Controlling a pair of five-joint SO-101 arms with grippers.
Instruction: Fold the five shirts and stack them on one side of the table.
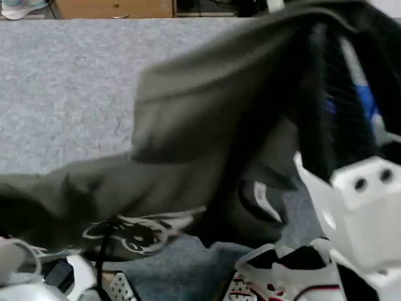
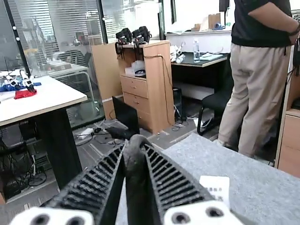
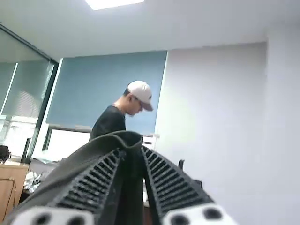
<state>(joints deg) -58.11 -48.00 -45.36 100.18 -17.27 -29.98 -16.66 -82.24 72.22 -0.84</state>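
A dark olive shirt (image 1: 207, 119) with a white print (image 1: 138, 229) hangs lifted above the grey table (image 1: 62, 81), one end trailing down to the left. An arm's gripper (image 1: 329, 106), black fingers on a white housing, rises at the right with the cloth draped over it. In the left wrist view my left gripper (image 2: 133, 143) is shut on a fold of the dark shirt (image 2: 136, 168). My right gripper (image 3: 129, 140) points upward, shut on another fold of the same shirt (image 3: 124, 183).
A white robot arm part with red and black cables sits at the near edge. White robot arm parts and cables (image 1: 25, 269) sit at the near left. A white paper tag (image 2: 213, 185) lies on the grey table surface (image 2: 267, 183).
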